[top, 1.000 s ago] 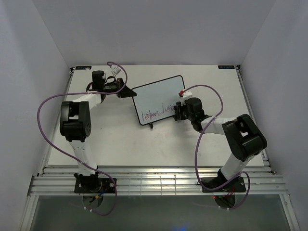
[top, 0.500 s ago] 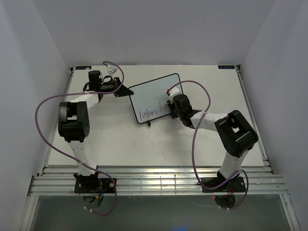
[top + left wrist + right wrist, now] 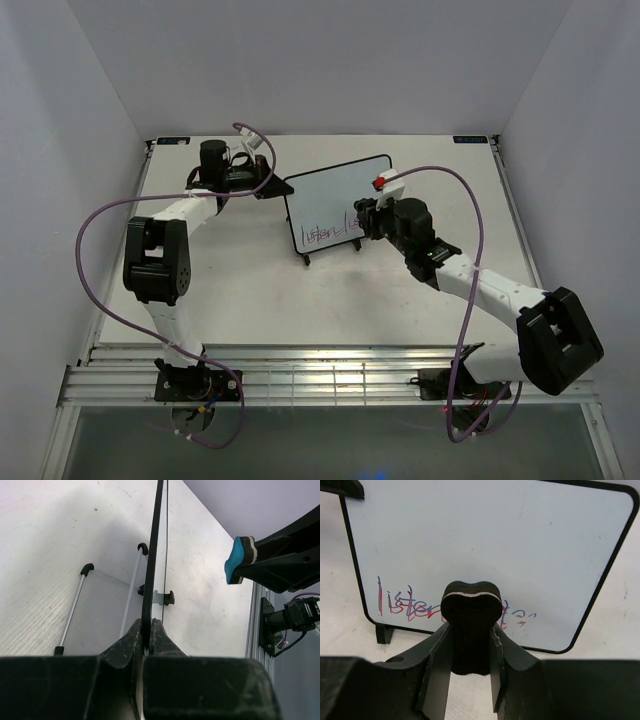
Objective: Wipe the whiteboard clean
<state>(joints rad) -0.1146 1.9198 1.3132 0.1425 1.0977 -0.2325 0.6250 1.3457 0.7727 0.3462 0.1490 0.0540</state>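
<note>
Left gripper point(image 3: 146, 630) clamps board point(image 3: 335, 195) edge, steadying it; right gripper point(image 3: 471, 630) grasps eraser point(image 3: 471, 605) facing board's writing point(image 3: 400, 605), ready to wipe.

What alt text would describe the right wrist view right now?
The right gripper clamps a black eraser in front of the whiteboard, whose lower part carries smeared red and blue handwriting; the rest is blank.

The whiteboard point(image 3: 337, 195) is a small white rectangle in a thin black frame with rounded corners. It stands propped on black-tipped wire feet point(image 3: 88, 569) near the middle of the table point(image 3: 240, 290), toward its far side. Red and dark handwriting point(image 3: 407, 606) runs along its lower edge; the upper area is blank.
</note>
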